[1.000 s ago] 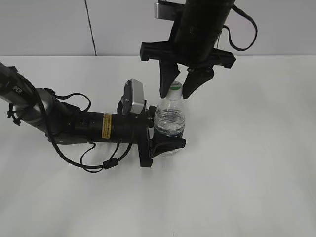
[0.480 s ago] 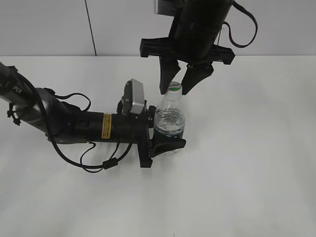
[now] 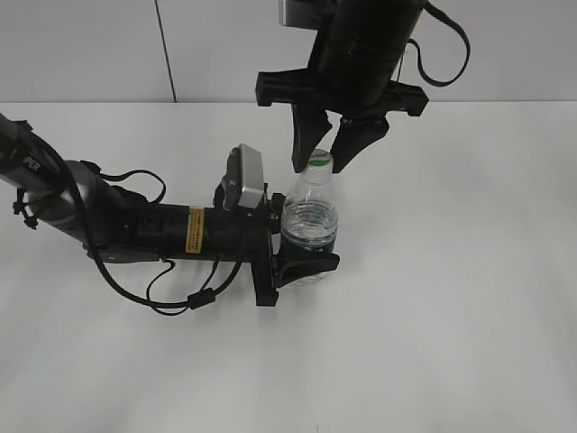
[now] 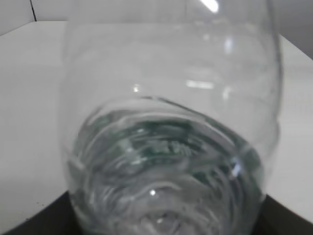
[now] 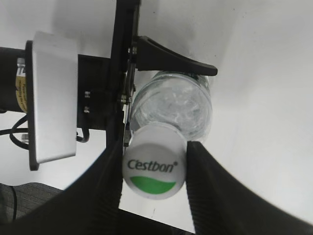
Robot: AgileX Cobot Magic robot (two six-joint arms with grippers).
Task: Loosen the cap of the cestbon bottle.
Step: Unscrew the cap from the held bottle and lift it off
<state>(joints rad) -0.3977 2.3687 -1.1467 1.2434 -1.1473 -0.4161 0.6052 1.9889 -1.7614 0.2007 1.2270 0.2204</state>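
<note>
The cestbon bottle (image 3: 309, 221) stands upright on the white table, clear with water inside and a dark green label low down. My left gripper (image 3: 297, 239) is shut on the bottle's body from the left; the bottle (image 4: 166, 147) fills the left wrist view. The white cap (image 3: 320, 161) with a green half-circle sits on the bottle's neck. My right gripper (image 3: 320, 168) comes down from above with a finger on each side of the cap. In the right wrist view both fingers (image 5: 154, 182) touch the cap (image 5: 154, 169), and the bottle (image 5: 173, 105) shows below it.
The white table (image 3: 451, 298) stretches around the bottle. A grey wall (image 3: 90, 50) with a dark seam stands behind it. The left arm and its cables (image 3: 135, 230) lie low across the table's left side. The left wrist camera block (image 5: 51, 95) sits beside the bottle.
My right gripper has closed a little around the cap. The bottle and left gripper have not moved.
</note>
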